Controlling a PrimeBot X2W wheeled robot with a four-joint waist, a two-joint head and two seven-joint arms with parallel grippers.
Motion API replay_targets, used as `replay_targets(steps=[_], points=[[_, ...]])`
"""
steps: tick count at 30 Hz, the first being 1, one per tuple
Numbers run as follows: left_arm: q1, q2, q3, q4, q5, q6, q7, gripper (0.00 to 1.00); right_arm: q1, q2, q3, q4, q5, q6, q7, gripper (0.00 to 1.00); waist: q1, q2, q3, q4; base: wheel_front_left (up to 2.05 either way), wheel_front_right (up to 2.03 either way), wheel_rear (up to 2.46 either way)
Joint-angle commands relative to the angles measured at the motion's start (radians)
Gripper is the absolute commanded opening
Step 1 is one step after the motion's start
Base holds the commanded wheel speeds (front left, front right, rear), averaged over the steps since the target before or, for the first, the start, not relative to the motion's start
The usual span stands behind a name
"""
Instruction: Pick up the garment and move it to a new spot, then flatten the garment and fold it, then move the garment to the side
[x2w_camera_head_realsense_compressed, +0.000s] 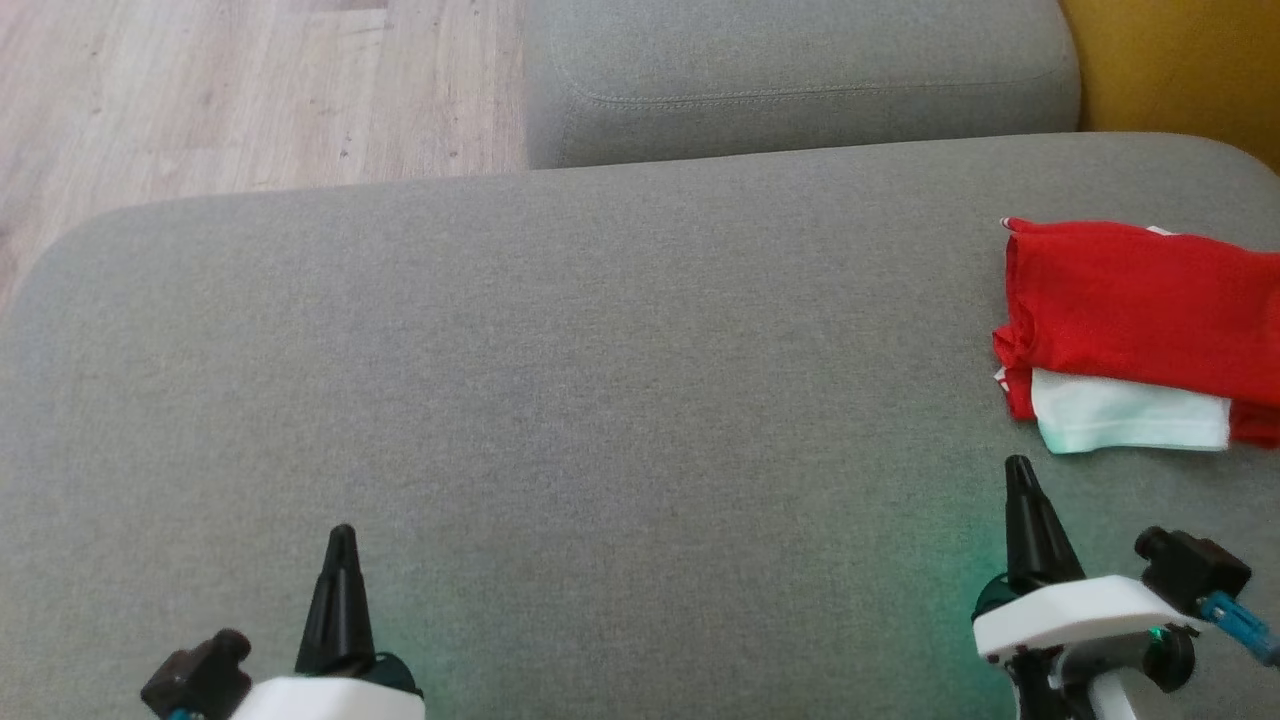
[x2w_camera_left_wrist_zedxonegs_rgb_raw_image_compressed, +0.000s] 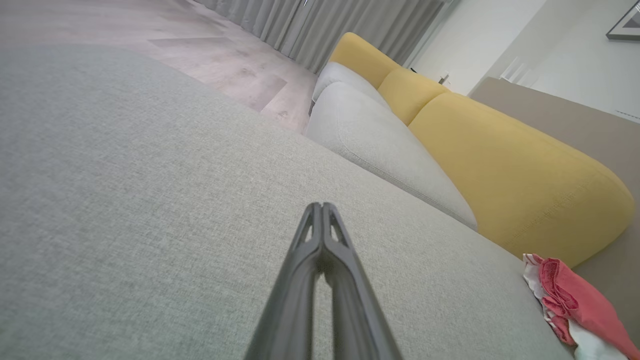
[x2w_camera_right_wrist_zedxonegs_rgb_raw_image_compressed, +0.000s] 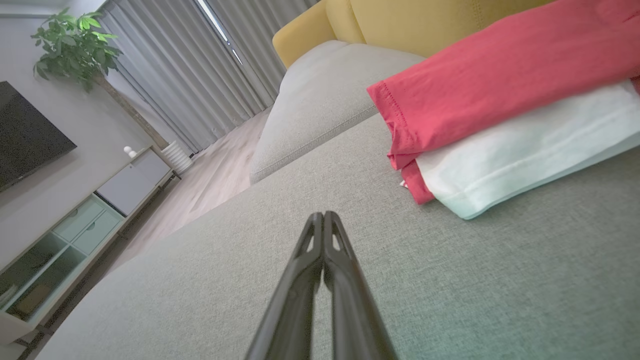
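Grey woven sofa seat (x2w_camera_head_realsense_compressed: 600, 400) spreads across the head view, with pale wooden floor (x2w_camera_head_realsense_compressed: 200, 90) beyond its far edge and a mustard-yellow back cushion (x2w_camera_left_wrist_zedxonegs_rgb_raw_image_compressed: 500, 165) behind it. At the seat's right side lies the red and white cotton garment (x2w_camera_head_realsense_compressed: 1130, 320), folded into a compact stack with a white layer showing under the red. It rests flat on the cushion, and neither hand touches it. The left hand (x2w_camera_head_realsense_compressed: 342, 535) hovers at the near left, fingers pressed together on nothing. The right hand (x2w_camera_head_realsense_compressed: 1018, 470) sits just short of the garment's near edge, likewise closed and empty. By the look of it, the picking up, flattening, folding and setting aside are all done. Little seems left beyond perhaps squaring the slightly uneven edges.
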Motion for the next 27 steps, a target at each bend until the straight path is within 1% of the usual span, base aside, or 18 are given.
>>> replay_targets(steps=[1, 27], points=[[-0.053, 0.011, 0.023, -0.029, -0.029, 0.0, 0.007, 0.0, -0.047, -0.01, -0.002, -0.04, 0.033, 0.0, 0.005, 0.0, 0.0, -0.0001, 0.0, 0.0, 0.0, 0.0, 0.0], [-0.082, 0.017, 0.062, -0.031, -0.284, 0.001, 0.074, 0.0, -0.055, -0.015, -0.037, -0.066, 0.301, 0.0, 0.073, 0.0, 0.0, -0.0001, -0.002, -0.003, 0.0, 0.0, 0.0]])
